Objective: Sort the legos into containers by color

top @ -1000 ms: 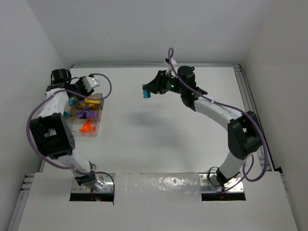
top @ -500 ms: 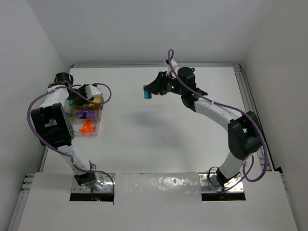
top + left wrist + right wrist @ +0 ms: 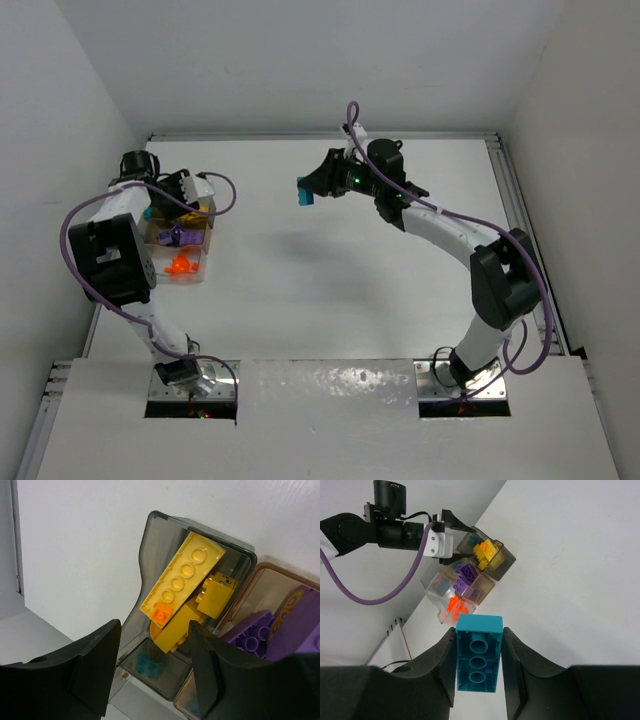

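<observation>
Left end effector: released; fingers well parted, nothing between them, no contact with any lego visible.
Directly beyond the left fingers: yellow legos lying in the grey-walled end compartment of the containers. Long four-stud plate tilted over chunkier yellow bricks, with a small orange piece at its lower end.
Adjoining compartments, left wrist view: small teal lego on the floor of one; purple legos in a tan-edged one.
Right end effector: clenched on the teal brick, one finger against each long side, hollow underside with three tubes turned to the wrist camera.
Location of teal brick: in the air above the bare desk, toward the far side, well apart from the containers.
Containers, near to far, top view: orange legos in the nearest compartment, purple in the middle, yellow at the far end under the left end effector. Whole tray at the left side of the desk.
Change from a second ago: left fingers spread wider than before; left arm's pose slightly altered, end effector a little closer over the yellow compartment.
Unchanged from a second ago: right arm, teal brick and containers in the same places.
</observation>
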Available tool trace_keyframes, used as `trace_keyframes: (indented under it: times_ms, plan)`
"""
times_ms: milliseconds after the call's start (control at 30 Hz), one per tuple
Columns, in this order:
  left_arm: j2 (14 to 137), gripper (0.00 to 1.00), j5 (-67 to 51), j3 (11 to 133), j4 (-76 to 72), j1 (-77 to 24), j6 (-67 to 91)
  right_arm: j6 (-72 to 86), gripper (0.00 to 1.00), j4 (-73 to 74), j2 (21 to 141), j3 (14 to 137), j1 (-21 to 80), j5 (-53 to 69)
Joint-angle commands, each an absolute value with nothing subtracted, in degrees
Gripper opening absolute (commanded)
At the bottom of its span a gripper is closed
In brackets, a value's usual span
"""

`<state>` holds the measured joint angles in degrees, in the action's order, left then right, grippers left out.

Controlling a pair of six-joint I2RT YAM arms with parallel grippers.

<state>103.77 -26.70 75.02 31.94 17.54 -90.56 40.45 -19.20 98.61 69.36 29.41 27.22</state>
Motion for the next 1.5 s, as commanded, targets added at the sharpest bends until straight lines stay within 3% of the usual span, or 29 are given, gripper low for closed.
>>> trace_keyframes:
  times_ms: [0,267,433,500,600,633,700,867,1000,1267,1467]
  plan:
    - [102.2,0.54,-28.9,78.0,30.3,17.1,-88.6,39.8,0.0,-20.8,98.2,71.9,29.8,27.7]
    - [94.1,0.59,-47.3,82.9,37.6,15.7,-84.9,38.7,0.0,-18.8,98.6,74.5,31.3,24.3]
    - [86.5,0.65,-53.2,79.4,48.8,9.3,-83.8,38.9,0.0,-21.5,99.1,75.7,34.0,18.6]
    - [84.4,0.71,-56.9,75.6,49.7,6.0,-79.5,39.5,0.0,-17.9,99.8,78.2,35.7,11.1]
    - [78.0,0.75,-57.5,65.9,37.8,1.9,-59.2,44.9,0.0,-17.4,100.5,79.0,37.7,1.8]
    - [73.5,0.76,-55.3,62.5,23.7,-1.0,-50.6,47.1,0.0,-17.5,100.6,79.2,38.3,-0.7]
    - [68.2,0.76,-42.2,55.2,6.4,-4.2,-27.3,47.5,0.0,-16.9,101.7,80.8,40.9,-8.9]
    - [69.3,0.77,-40.7,56.6,3.0,-7.5,-6.4,50.0,0.0,-13.1,104.0,85.3,42.7,-16.0]
    - [70.0,0.76,-35.7,55.6,-1.8,-9.3,-0.5,51.1,0.0,-12.9,103.9,85.0,43.2,-16.2]
    - [72.3,0.7,-33.0,54.8,-7.7,-10.7,4.8,51.6,0.0,-13.3,103.8,84.5,44.2,-14.1]
    - [74.4,0.49,-30.6,54.6,-9.4,-11.7,5.9,51.7,0.0,-13.4,104.1,85.2,44.6,-13.1]
